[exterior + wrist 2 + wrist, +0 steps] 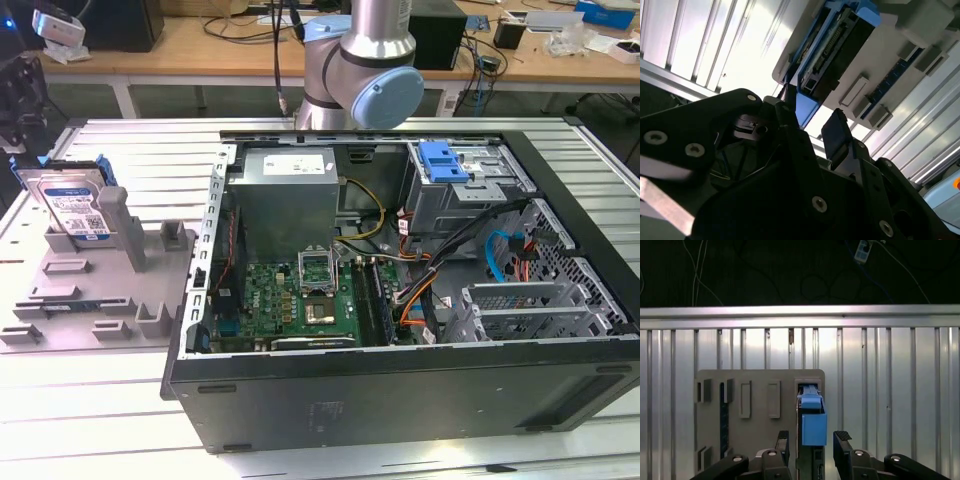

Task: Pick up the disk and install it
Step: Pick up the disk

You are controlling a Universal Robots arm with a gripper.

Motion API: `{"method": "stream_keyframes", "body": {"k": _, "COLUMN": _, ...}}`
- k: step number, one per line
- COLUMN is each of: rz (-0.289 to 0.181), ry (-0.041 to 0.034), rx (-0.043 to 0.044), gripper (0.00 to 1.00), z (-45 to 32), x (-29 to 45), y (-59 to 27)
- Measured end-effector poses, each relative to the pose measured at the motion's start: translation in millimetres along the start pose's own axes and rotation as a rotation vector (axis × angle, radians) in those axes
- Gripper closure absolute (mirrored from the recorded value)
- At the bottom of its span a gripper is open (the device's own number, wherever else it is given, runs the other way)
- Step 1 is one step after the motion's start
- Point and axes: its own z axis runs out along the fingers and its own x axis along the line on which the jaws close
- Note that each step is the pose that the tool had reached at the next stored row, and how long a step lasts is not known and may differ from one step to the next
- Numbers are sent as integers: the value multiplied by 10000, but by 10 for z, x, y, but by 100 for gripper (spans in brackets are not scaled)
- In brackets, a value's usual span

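**Blue-framed disk [72, 200] sitting in its holder [110, 290], claw [813, 442] partly open**

We've got the disk standing on edge at the far left end of the grey holder, on the slatted metal counter [150, 140], over on the exterior view's left of the open computer case [400, 390]. In the first wrist view the claw is partly open. Its fingers [783, 442] sit one on each side of the blue bracket with a gap on both sides, so we don't see it gripping anything.

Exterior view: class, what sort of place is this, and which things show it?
Probably a robotics lab set up for computer assembly: a robot arm rises behind an open computer case on a ribbed metal table, the disk stands in a grey fixture, and cluttered workbenches line the back.
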Motion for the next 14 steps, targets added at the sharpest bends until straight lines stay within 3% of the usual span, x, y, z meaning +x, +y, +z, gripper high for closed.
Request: {"method": "stream_keyframes", "body": {"k": 14, "rz": 15, "ry": 0, "rx": -1, "gripper": 52, "z": 125, "x": -5, "y": 21}}
